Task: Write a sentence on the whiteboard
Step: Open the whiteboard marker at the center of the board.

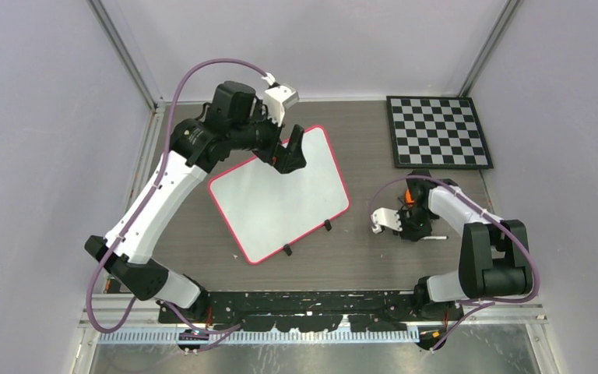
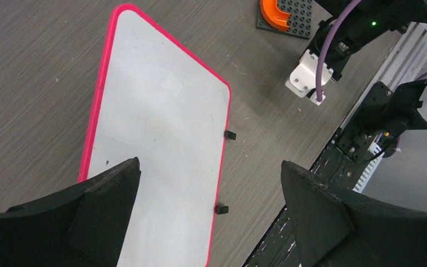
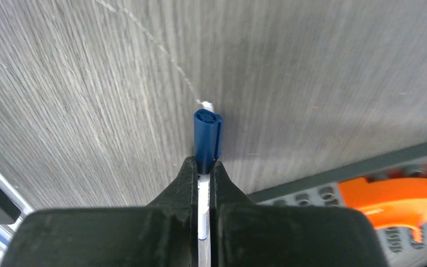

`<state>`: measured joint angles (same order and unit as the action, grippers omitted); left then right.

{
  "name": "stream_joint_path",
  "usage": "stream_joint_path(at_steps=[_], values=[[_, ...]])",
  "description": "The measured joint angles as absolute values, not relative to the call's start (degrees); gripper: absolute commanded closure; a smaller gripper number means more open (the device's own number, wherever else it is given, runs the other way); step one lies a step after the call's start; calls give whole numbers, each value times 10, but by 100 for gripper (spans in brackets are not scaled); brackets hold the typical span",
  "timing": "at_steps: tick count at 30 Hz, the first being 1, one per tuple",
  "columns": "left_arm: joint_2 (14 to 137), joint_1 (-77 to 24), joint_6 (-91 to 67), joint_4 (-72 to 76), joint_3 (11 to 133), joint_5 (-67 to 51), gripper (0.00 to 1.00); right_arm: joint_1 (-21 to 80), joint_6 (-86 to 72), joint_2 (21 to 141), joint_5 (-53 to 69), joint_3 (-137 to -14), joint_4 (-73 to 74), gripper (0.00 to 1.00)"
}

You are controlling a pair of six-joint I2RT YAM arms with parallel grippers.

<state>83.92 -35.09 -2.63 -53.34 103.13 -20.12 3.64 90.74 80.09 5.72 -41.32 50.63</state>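
The left gripper (image 1: pixel 292 152) hangs wide open and empty over the far edge of the whiteboard (image 1: pixel 280 202), which lies flat on the table (image 1: pixel 358 265). Further right, the right gripper (image 3: pixel 203 167) is clamped on what looks like a blue-capped marker (image 3: pixel 207 136).

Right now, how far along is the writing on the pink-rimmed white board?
Done: the right claw is shut on the white marker with a blue cap. In hand: uncapping comes next, because the cap is on. Left: the whole sentence; the flat white whiteboard with a pink rim is blank. The left claw hangs open above its far edge.
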Motion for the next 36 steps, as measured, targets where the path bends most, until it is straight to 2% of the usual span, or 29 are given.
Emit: stream_joint_path(at_steps=[4, 14, 20, 26, 36], values=[[844, -335, -44, -534, 1039, -201, 0, 45, 872, 811, 99, -488, 557, 100], [851, -269, -56, -534, 1099, -227, 0, 57, 654, 830, 299, -823, 736, 100], [842, -266, -1, -540, 1105, -346, 2, 83, 504, 864, 451, -967, 827, 100], [836, -310, 139, -568, 1089, -447, 12, 130, 397, 881, 567, -992, 871, 100], [823, -523, 466, -651, 1042, -423, 32, 260, 387, 912, 660, -991, 890, 100]])
